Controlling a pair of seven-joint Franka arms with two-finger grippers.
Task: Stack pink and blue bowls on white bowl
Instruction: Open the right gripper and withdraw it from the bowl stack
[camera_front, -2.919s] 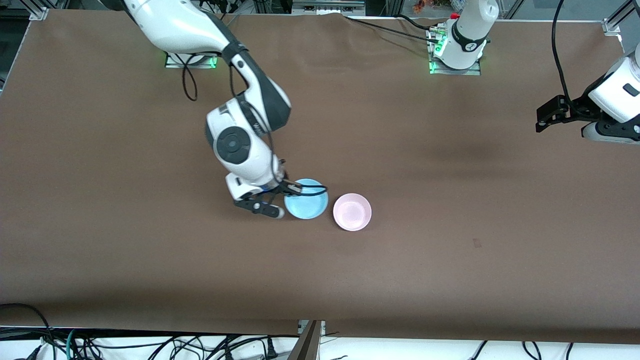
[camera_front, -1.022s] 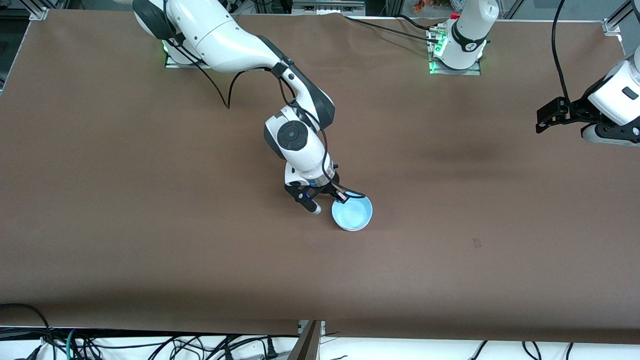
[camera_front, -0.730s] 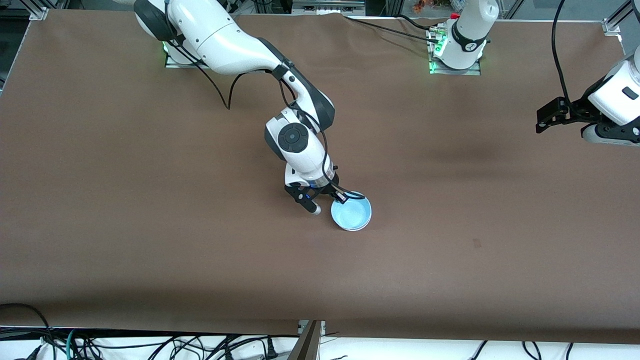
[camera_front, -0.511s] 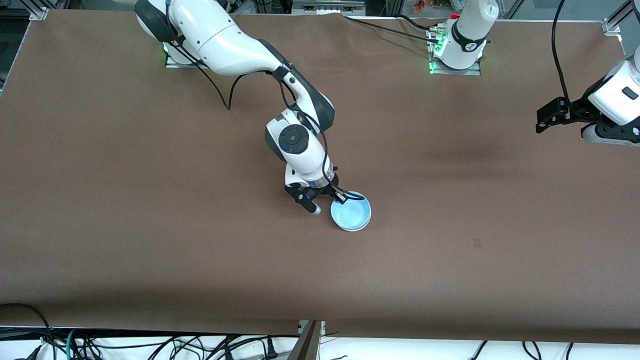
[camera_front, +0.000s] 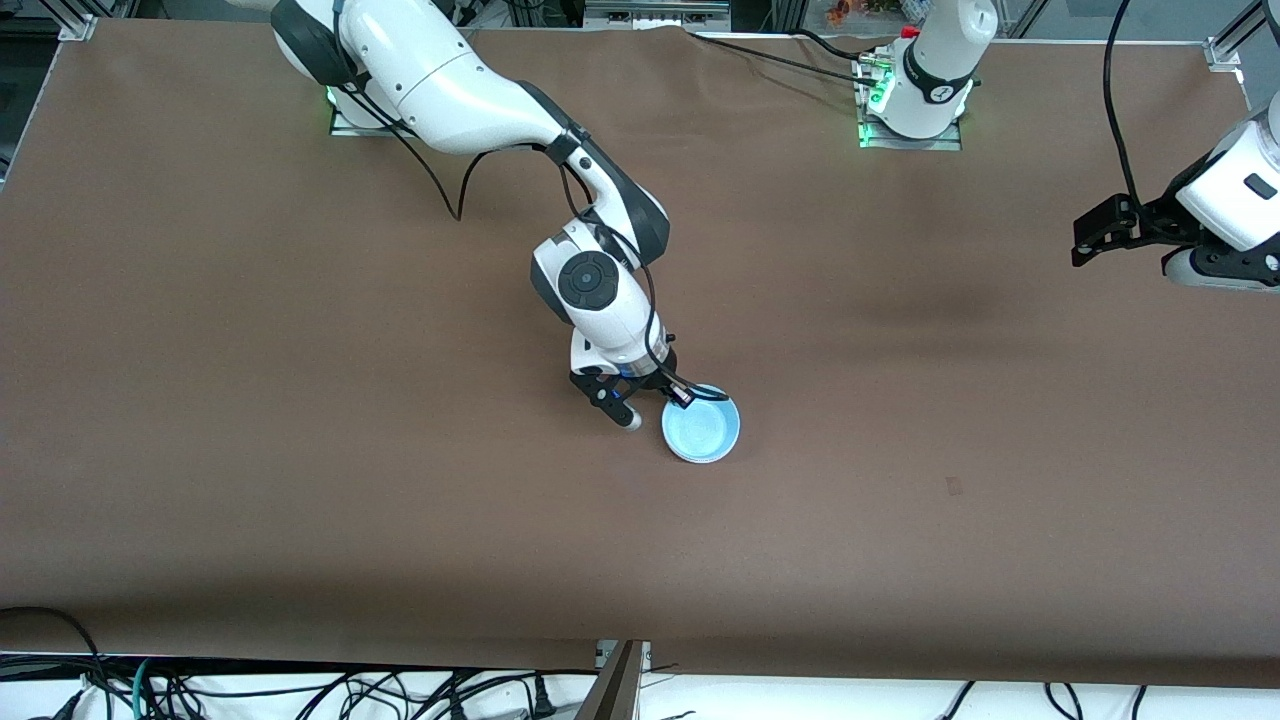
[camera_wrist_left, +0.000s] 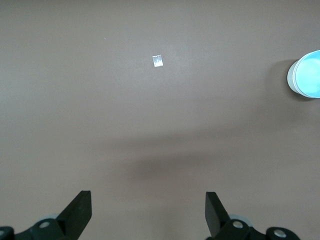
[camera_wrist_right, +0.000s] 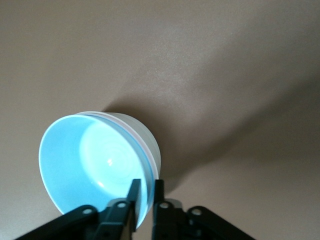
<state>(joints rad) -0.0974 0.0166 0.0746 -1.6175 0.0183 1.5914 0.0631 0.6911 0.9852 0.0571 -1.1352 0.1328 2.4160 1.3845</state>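
The light blue bowl (camera_front: 701, 431) (camera_wrist_right: 90, 165) sits nested in a pale bowl near the table's middle. That lower bowl's outer wall (camera_wrist_right: 145, 137) looks white. The pink bowl is hidden. My right gripper (camera_front: 682, 395) (camera_wrist_right: 146, 183) stands astride the blue bowl's rim on the side toward the robots, one finger inside and one outside. Its jaws are parted a little wider than the rim. My left gripper (camera_front: 1088, 232) (camera_wrist_left: 146, 207) waits open over the left arm's end of the table with nothing between its fingers. The blue bowl (camera_wrist_left: 306, 74) also shows far off in the left wrist view.
A small pale mark (camera_front: 953, 486) (camera_wrist_left: 157, 60) lies on the brown table cover (camera_front: 300, 400), toward the left arm's end from the bowls. Cables hang along the table's edge nearest the front camera.
The right arm carried the blue bowl toward the left arm's end and set it into the bowl where the pink one stood. In the last half second the blue bowl settled level and the right jaws eased apart.
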